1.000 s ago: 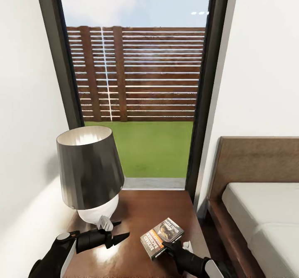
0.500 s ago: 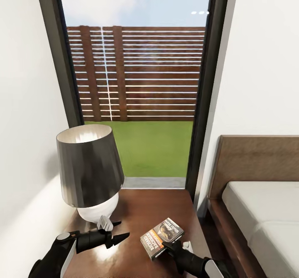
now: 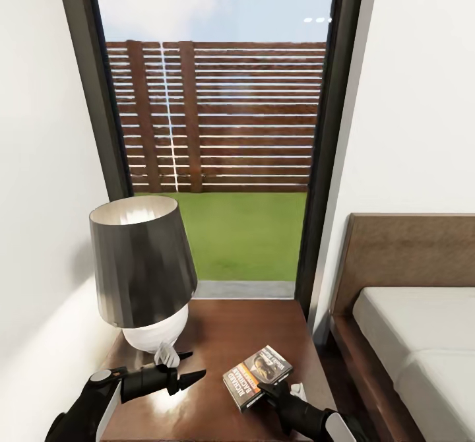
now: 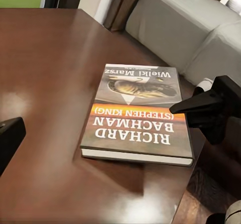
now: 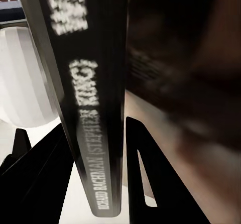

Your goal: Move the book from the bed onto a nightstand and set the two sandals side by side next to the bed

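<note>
The book (image 3: pixel 257 375), a thin paperback with an orange band and white lettering, is held just above the front right of the nightstand (image 3: pixel 224 326). My right gripper (image 3: pixel 269 388) is shut on its near edge. In the right wrist view the dark spine (image 5: pixel 85 108) runs between the two black fingers (image 5: pixel 145 179). The left wrist view has the book (image 4: pixel 138 116) over the glossy wood with one right finger (image 4: pixel 198 106) on its cover. My left gripper (image 3: pixel 196 364) hovers open to the left of the book, holding nothing. The bed (image 3: pixel 412 336) is at the right. The two sandals are out of view.
A dark-shaded lamp (image 3: pixel 142 270) with a white base fills the nightstand's back left, close to my left gripper. A white wall runs along the left. A tall dark-framed window (image 3: pixel 218 132) stands behind. The wooden headboard (image 3: pixel 409 257) rises at the right.
</note>
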### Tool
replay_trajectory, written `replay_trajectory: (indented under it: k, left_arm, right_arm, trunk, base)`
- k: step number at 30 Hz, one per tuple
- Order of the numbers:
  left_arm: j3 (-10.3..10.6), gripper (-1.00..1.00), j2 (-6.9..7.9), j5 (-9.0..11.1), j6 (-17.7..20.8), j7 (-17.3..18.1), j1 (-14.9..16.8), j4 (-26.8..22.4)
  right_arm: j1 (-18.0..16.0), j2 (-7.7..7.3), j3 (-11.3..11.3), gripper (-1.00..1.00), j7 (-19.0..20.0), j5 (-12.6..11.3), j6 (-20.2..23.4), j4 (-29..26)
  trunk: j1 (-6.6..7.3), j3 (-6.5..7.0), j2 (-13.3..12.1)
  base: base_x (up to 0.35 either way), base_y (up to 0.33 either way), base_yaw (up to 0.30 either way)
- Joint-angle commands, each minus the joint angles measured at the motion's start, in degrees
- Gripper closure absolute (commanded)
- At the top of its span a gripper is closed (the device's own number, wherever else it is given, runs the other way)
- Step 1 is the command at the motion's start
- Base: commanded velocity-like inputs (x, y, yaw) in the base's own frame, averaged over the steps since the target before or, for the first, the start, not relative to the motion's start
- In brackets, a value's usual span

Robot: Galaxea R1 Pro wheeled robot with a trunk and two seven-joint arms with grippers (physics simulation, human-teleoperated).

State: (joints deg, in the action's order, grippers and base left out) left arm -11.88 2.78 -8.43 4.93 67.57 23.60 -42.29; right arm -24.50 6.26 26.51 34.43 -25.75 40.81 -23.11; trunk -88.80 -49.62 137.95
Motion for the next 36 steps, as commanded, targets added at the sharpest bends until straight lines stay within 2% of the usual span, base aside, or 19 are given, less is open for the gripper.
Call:
replay_trajectory:
  k: [1, 22, 23, 36]
  left_arm:
    - [-0.25, -1.00, -0.06, -0.36, 0.52, 0.37, 0.04, -0.08]
    - [-0.25, -1.00, -0.06, -0.36, 0.52, 0.37, 0.04, -0.08]
    - [-0.25, -1.00, -0.06, -0.36, 0.52, 0.37, 0.04, -0.08]
    - [-0.25, -1.00, -0.06, -0.36, 0.52, 0.37, 0.04, -0.08]
  right_arm:
    - [-0.02, 0.06, 0.30, 1.00, 0.01, 1.14, -0.12, 0.00]
    - [-0.02, 0.05, 0.30, 1.00, 0.02, 1.17, -0.12, 0.00]
    - [-0.02, 0.04, 0.30, -1.00, 0.02, 1.18, -0.12, 0.00]
    - [-0.02, 0.04, 0.34, -1.00, 0.03, 1.18, -0.12, 0.00]
  trunk:
    - [0.01, -0.07, 0.02]
    - [0.01, -0.07, 0.02]
    - [0.01, -0.07, 0.02]
    - [0.01, -0.07, 0.02]
  base:
    - [0.000, 0.000, 0.000]
    - [0.000, 0.000, 0.000]
    - [0.000, 0.000, 0.000]
    - [0.000, 0.000, 0.000]
